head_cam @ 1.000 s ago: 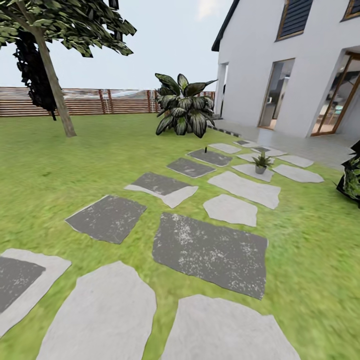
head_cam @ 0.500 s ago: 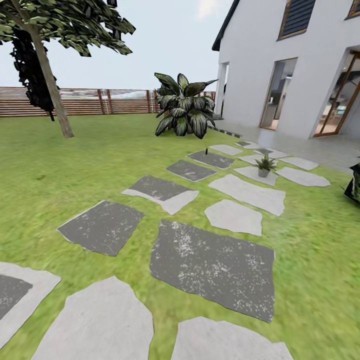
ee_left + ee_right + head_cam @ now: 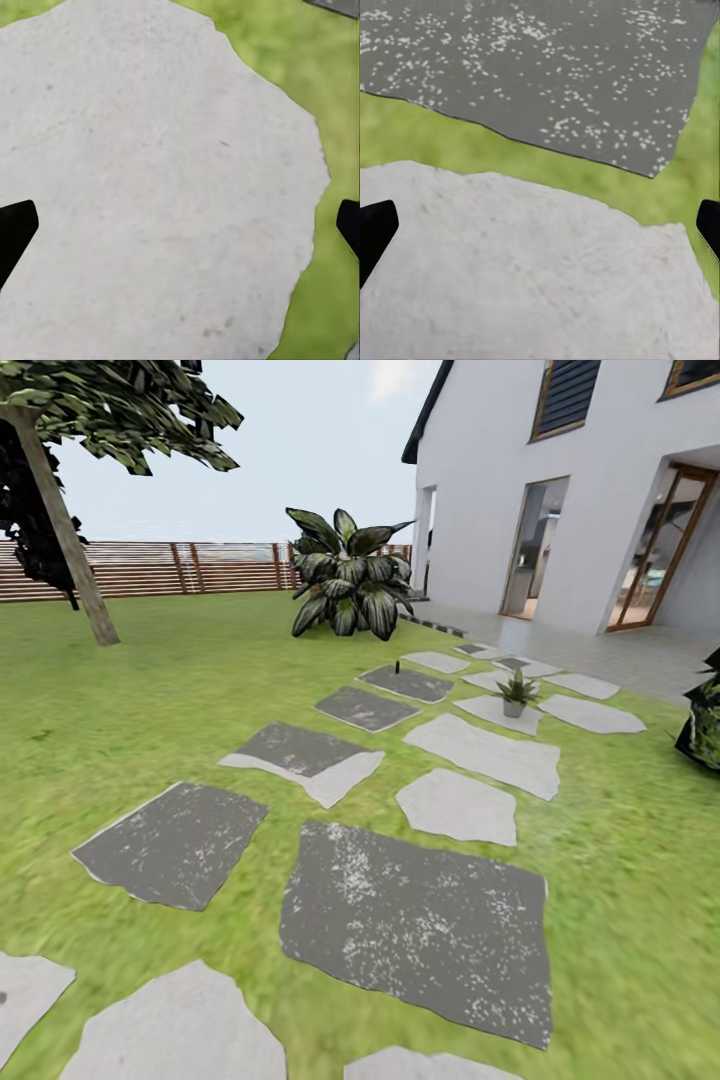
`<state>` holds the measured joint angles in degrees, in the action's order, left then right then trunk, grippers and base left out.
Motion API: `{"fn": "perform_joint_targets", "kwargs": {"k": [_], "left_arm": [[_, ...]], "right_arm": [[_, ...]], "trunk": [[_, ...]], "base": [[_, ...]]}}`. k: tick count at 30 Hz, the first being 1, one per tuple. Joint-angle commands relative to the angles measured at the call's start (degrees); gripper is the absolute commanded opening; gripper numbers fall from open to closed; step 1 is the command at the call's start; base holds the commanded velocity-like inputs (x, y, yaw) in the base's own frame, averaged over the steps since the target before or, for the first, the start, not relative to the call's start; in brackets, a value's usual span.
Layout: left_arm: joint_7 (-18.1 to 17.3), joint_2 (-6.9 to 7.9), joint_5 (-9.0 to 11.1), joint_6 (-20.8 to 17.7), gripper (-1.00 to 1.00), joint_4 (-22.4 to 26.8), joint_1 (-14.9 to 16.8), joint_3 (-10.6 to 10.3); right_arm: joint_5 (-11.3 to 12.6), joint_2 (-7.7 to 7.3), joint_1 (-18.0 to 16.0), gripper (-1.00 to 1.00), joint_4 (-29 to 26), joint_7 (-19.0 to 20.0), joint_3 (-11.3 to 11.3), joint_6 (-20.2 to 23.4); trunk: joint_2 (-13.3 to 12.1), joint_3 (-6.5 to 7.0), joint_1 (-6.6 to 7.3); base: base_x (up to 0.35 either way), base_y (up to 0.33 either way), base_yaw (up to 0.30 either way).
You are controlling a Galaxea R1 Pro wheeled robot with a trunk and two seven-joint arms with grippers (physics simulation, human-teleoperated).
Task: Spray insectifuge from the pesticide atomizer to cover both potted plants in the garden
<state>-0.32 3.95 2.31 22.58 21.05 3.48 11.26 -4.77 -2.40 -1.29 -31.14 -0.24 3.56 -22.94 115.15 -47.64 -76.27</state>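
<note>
Crossing the lawn [image 3: 150,690] by its stone slabs [image 3: 420,920], the robot is on the approach step; one potted plant [image 3: 517,692] sits right of centre, the tiny dark bottle [image 3: 397,665] mid-frame on a far slab. Both grippers [image 3: 180,225] [image 3: 540,225] hang spread wide and empty, so next it must drive close enough to reach the bottle.

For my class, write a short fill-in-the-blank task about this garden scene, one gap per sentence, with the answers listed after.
1. The potted plant stands on a light grey stone ____.
2. The small dark atomizer stands at the far edge of a ____ grey slab.
3. Behind the big striped-leaf bush runs a brown wooden ____.
4. Both grippers hang with jaws ____ above the paving.

Answers: slab; dark; fence; open
</note>
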Motion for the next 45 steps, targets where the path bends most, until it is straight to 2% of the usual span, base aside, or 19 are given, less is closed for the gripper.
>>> {"fn": "perform_joint_targets", "kwargs": {"k": [1,10,20,45], "left_arm": [[-0.03,0.0,0.23,0.18,1.0,-0.03,0.03,0.02],[-0.03,-0.08,0.23,0.18,1.0,0.04,0.03,-0.01],[-0.03,-0.08,0.23,0.18,1.0,0.04,0.03,-0.01],[-0.03,-0.08,0.23,0.18,1.0,-0.05,0.03,-0.01]], "right_arm": [[-0.5,0.03,-0.03,1.0,0.03,-0.02,0.22,-0.17],[-0.5,0.03,-0.03,1.0,0.04,-0.02,0.22,-0.17],[-0.5,0.03,-0.03,1.0,0.03,-0.02,0.22,-0.17],[-0.51,0.03,-0.03,1.0,0.1,-0.02,0.22,-0.16]], "trunk": [[0.02,-0.05,-0.03],[0.02,-0.05,-0.03],[0.02,-0.05,-0.03],[0.02,-0.05,-0.03]], "base": [[0.339,0.0,-0.007],[0.339,0.0,-0.007],[0.339,0.0,-0.177],[0.339,0.0,-0.007]]}}
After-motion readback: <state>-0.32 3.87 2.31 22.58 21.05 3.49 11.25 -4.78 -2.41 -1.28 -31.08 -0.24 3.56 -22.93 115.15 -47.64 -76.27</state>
